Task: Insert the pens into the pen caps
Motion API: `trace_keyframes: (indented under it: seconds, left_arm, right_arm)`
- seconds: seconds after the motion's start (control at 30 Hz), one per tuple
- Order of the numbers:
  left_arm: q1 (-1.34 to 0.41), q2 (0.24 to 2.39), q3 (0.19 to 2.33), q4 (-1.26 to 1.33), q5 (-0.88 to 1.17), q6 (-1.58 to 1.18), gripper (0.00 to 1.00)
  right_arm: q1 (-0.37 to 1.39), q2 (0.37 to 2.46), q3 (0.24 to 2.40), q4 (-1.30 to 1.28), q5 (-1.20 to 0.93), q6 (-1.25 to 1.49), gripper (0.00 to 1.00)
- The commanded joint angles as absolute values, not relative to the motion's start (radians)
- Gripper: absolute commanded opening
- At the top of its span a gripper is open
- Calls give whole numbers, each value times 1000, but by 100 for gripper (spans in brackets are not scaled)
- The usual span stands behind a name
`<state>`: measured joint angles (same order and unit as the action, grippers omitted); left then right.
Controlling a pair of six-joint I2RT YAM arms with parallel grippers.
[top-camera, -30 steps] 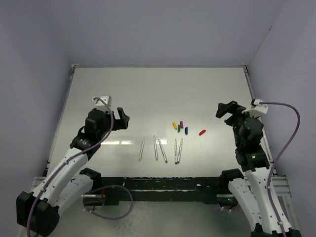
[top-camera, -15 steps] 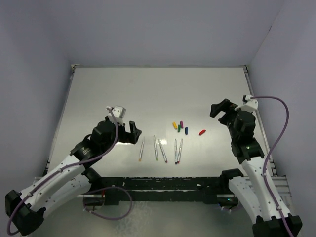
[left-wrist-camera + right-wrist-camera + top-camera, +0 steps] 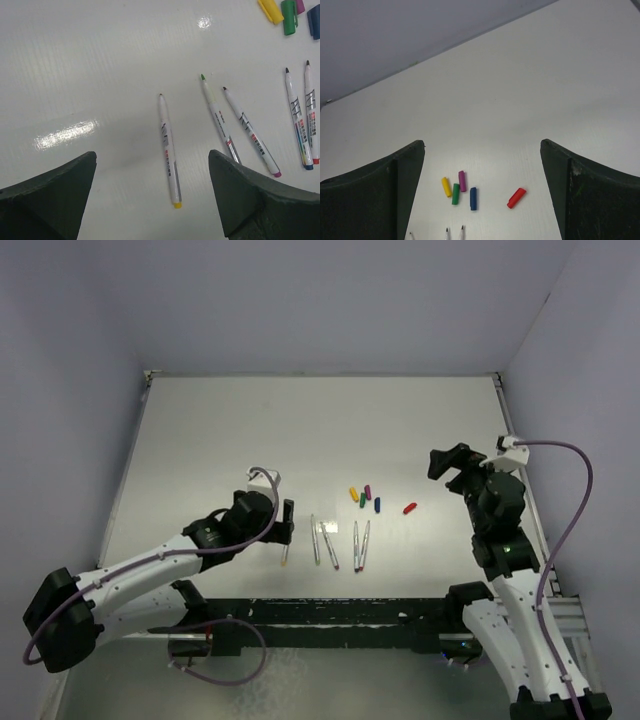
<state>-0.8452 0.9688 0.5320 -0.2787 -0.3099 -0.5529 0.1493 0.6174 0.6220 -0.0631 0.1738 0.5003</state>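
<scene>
Five whitish pens lie in a row on the white table (image 3: 200, 440): the yellow-ended pen (image 3: 286, 543) (image 3: 168, 150), green (image 3: 315, 539) (image 3: 219, 119), magenta (image 3: 329, 545) (image 3: 250, 132), blue (image 3: 356, 545) (image 3: 297, 127) and red (image 3: 365, 545) (image 3: 311, 120). The caps lie behind them: yellow (image 3: 353, 494) (image 3: 446, 186), green (image 3: 362, 500) (image 3: 455, 193), magenta (image 3: 367, 491) (image 3: 462, 181), blue (image 3: 377, 505) (image 3: 473, 198), and red (image 3: 409, 508) (image 3: 516, 197) apart to the right. My left gripper (image 3: 288, 522) (image 3: 151, 155) is open, low over the yellow-ended pen, which lies between its fingers. My right gripper (image 3: 450, 462) (image 3: 481, 142) is open and empty, raised to the right of the caps.
The table has a raised rim (image 3: 125, 480) at left, back and right, with grey walls beyond. A black rail (image 3: 330, 612) with the arm bases runs along the near edge.
My left gripper has swung right and towards the near edge, from the left of the table to over the yellow-ended pen. My right gripper has shifted only slightly. Pens and caps have not moved.
</scene>
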Motion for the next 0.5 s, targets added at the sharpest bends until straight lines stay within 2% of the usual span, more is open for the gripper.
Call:
trace_keyframes:
  seconds: [0.0, 0.1, 0.2, 0.4, 0.47]
  left_arm:
    - [-848, 1042, 604, -321, -351, -599, 89]
    - [-848, 1078, 605, -327, -319, -614, 78]
    - [-848, 1085, 593, -302, -278, -623, 63]
    - [-848, 1105, 588, -275, -235, -616, 55]
    - [-848, 1135, 597, -275, -220, -608, 39]
  right_arm:
    - [147, 582, 630, -42, 208, 464, 100]
    - [148, 579, 628, -47, 221, 478, 100]
    - [147, 582, 624, -39, 218, 489, 100]
    - [148, 580, 619, -32, 197, 504, 100]
    - [147, 576, 616, -31, 197, 507, 100]
